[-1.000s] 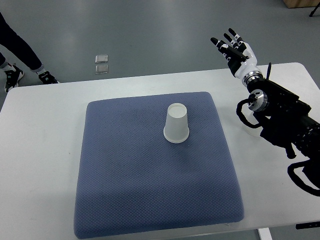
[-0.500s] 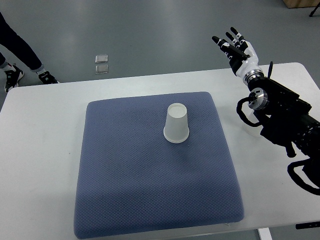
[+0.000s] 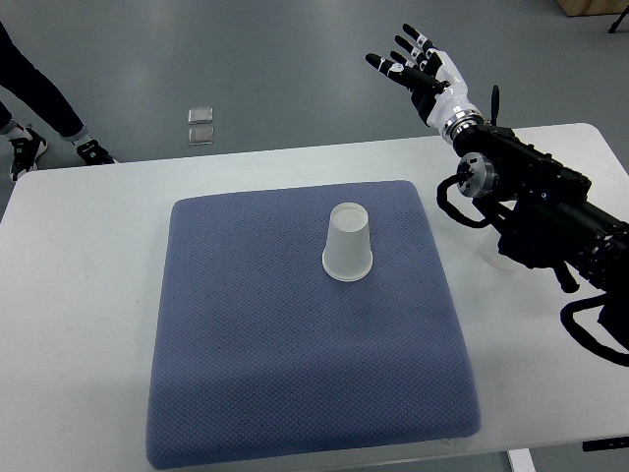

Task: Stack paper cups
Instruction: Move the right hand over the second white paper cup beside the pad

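My right hand (image 3: 421, 74), white-backed with black finger segments, has swung up and leftward from where it hung half a second ago; it now sits beyond the far edge of the white counter (image 3: 88, 256), fingers (image 3: 393, 67) spread wide and holding nothing. The white paper cup (image 3: 348, 243) stands upside down, unmoved, just behind the middle of the blue-grey quilted cushion (image 3: 295, 393), well apart from my hand. I judge this a swing that brings the hand no nearer the cup, with no grasp begun; stacking needs a second cup, and I see only a faint pale translucent shape (image 3: 499, 258) on the counter under my black forearm (image 3: 536, 202), mostly hidden, which I cannot identify. My left arm is out of view; at the top left a person's legs and shoes (image 3: 29, 147) are cut off by the frame; two small clear squares (image 3: 200, 125) lie on the grey floor.
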You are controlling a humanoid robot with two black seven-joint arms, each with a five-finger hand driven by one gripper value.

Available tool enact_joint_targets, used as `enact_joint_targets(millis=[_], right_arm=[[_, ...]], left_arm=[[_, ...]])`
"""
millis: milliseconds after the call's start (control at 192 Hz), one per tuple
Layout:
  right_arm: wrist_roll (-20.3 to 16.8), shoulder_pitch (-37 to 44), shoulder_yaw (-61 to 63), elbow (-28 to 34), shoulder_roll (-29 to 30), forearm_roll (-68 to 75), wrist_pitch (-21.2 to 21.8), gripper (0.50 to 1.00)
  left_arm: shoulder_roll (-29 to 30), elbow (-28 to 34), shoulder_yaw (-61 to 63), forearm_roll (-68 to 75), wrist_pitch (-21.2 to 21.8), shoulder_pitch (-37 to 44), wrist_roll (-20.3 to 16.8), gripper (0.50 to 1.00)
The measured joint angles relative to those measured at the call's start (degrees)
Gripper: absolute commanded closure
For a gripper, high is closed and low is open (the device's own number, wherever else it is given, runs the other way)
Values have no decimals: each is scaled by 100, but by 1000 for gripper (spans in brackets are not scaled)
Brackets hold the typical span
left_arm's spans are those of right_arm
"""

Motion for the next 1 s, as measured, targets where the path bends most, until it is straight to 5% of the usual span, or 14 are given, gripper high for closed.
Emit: enact_joint_targets(millis=[313, 563, 829, 1000], right_arm=[[-202, 744, -1482, 977, -1515, -1214, 342, 554], [-208, 1490, -2959, 1520, -2462, -2239, 1188, 552], [-192, 1859, -3167, 2329, -3300, -4281, 2293, 552], [-194, 1905, -3368, 3047, -3783, -5503, 2594, 552]], left_arm=[[0, 0, 0, 0, -4, -2, 0, 500], [0, 0, 0, 0, -4, -2, 0, 500], [0, 0, 0, 0, -1, -1, 0, 500], [0, 0, 0, 0, -1, -1, 0, 500]])
